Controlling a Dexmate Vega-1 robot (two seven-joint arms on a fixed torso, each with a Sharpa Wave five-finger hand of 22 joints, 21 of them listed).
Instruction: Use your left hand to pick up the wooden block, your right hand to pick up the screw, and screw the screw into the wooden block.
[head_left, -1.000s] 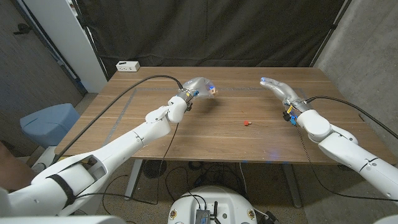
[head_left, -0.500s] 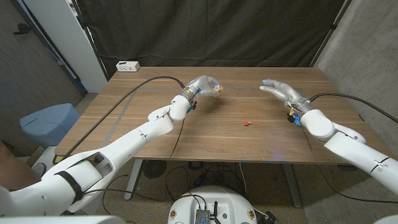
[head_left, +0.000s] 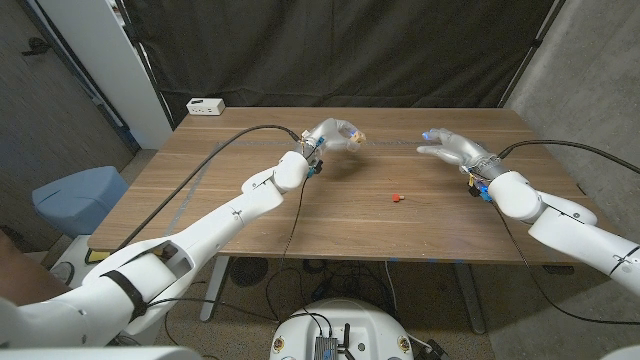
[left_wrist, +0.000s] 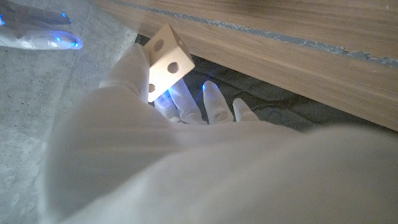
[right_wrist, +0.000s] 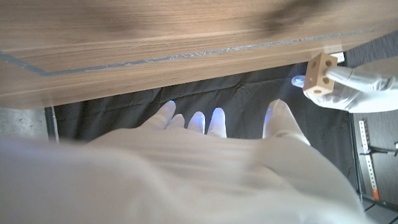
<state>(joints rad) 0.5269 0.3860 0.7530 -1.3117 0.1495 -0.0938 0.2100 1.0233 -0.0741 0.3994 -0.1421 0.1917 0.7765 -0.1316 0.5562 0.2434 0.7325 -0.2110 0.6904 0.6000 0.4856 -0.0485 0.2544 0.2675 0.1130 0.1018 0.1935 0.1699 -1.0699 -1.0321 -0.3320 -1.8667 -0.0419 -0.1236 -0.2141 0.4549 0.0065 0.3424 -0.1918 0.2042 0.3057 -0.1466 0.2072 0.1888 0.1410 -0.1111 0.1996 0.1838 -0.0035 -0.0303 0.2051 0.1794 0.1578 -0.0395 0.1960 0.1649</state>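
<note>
My left hand (head_left: 332, 132) holds the pale wooden block (head_left: 354, 138) up above the table's far middle. In the left wrist view the block (left_wrist: 165, 60) shows three round holes and sits pinched at my fingertips (left_wrist: 186, 102). The right wrist view catches the same block (right_wrist: 320, 74) in the left hand (right_wrist: 360, 87). The small red screw (head_left: 397, 197) lies on the table, between the two arms. My right hand (head_left: 452, 147) hovers open above the table's right part, behind and to the right of the screw, fingers spread and holding nothing.
A white power strip (head_left: 205, 105) lies at the far left corner of the wooden table (head_left: 330, 215). A blue-grey seat (head_left: 78, 195) stands off the table's left side. Black cables (head_left: 235, 133) run along both arms.
The left hand has carried the block higher and to the right. The right hand has swung to point left and stayed open. The screw has not moved.
</note>
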